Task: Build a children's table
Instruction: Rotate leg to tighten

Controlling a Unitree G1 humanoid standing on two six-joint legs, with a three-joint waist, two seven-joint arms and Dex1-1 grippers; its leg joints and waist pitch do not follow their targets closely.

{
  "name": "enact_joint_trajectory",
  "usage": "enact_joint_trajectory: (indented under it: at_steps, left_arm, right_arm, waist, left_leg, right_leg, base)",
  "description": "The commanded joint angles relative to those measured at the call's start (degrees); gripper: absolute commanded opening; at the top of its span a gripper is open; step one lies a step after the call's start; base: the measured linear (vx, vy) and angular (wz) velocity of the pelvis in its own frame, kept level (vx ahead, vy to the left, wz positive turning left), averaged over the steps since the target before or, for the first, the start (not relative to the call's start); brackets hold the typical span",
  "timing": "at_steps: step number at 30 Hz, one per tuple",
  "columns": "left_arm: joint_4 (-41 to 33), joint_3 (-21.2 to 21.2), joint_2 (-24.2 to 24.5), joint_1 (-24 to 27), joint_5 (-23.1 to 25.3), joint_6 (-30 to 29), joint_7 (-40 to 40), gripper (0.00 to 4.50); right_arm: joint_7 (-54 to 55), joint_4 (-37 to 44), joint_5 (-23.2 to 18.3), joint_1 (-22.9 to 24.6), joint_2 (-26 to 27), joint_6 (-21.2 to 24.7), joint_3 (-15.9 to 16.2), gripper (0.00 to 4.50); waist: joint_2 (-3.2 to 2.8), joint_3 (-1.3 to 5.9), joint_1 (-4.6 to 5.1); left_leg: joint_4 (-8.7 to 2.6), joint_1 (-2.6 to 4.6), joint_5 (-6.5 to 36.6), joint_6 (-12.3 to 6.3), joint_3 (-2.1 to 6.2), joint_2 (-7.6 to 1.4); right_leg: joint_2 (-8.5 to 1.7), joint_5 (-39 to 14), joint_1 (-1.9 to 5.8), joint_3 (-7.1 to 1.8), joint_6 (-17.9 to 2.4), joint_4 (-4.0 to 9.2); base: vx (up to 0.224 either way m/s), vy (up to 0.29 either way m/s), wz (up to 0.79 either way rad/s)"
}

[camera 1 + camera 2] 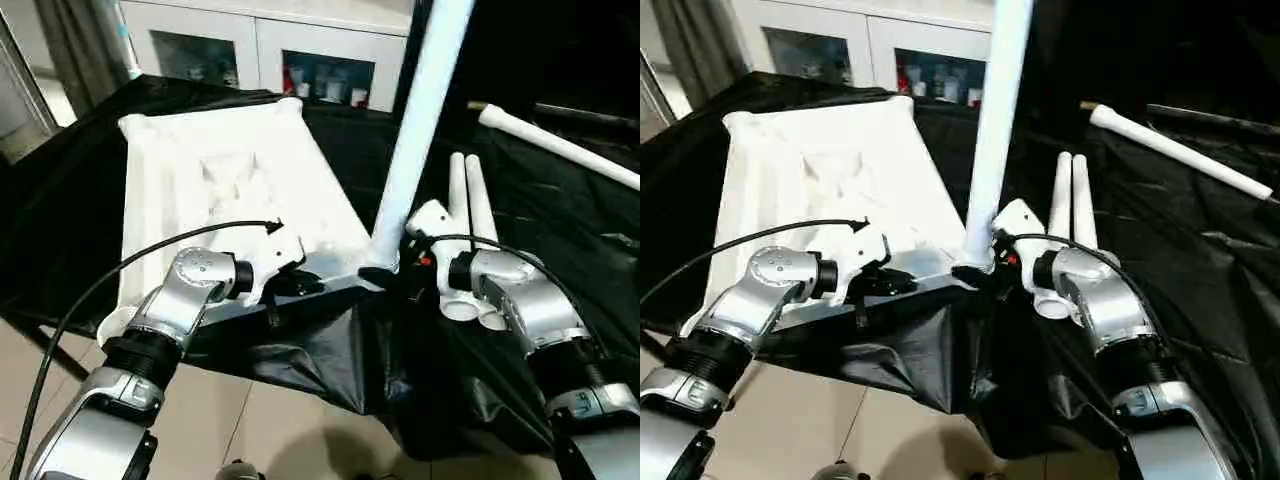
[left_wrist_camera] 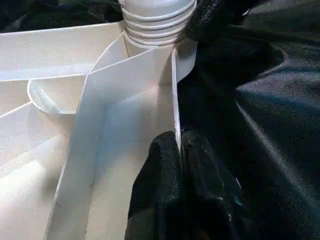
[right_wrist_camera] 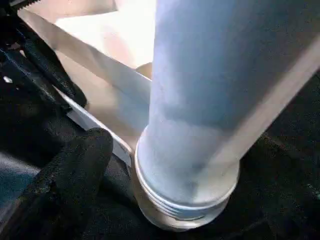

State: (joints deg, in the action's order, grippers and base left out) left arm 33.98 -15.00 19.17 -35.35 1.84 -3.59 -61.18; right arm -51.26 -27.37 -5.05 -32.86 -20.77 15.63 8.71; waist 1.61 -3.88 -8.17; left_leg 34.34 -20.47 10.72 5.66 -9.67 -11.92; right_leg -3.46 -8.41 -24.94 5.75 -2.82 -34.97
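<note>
The white tabletop (image 1: 230, 170) lies upside down on a black cloth, ribbed side up. One white leg (image 1: 420, 120) stands upright in its near right corner socket; its ringed base (image 2: 157, 20) shows in the left wrist view. My left gripper (image 2: 179, 150) is shut on the thin near rim of the tabletop, just left of that corner. At the foot of the upright leg (image 3: 215, 100), my right gripper (image 1: 395, 272) is open, one black finger (image 3: 70, 180) standing off the leg with a gap. Two more legs (image 1: 468, 200) lie side by side behind my right wrist.
Another white leg (image 1: 560, 145) lies across the cloth at the back right. A white glass-door cabinet (image 1: 260, 50) stands behind the table. The black cloth (image 1: 330, 350) hangs over the near edge, with tiled floor (image 1: 240, 420) below.
</note>
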Motion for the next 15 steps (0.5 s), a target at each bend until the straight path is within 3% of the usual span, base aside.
enact_joint_trajectory:
  at_steps: [1,15]
  left_arm:
    - [-3.98,1.05,-0.42,-0.39,-3.08,1.08,-1.06,0.0]
    - [-4.77,1.26,-0.22,0.11,-3.01,0.14,-1.42,0.0]
  right_arm:
    - [0.22,0.59,0.07,0.14,-0.56,0.67,-0.13,4.2]
    - [-0.68,2.05,-0.95,1.02,-0.64,2.31,-0.35,2.93]
  waist:
    - [0.25,4.77,0.05]
    - [0.14,4.59,0.1]
  left_leg:
    - [-3.49,-0.14,7.41,-3.06,-0.01,-0.88]
    - [-3.54,-0.15,7.7,-3.06,0.0,-0.87]
  right_leg:
    - [-4.52,-19.55,4.47,-3.08,-4.64,4.65]
    - [-4.49,-20.16,4.41,-3.06,-4.28,4.82]
  base:
    - [0.0,0.0,0.0]
    - [0.0,0.0,0.0]
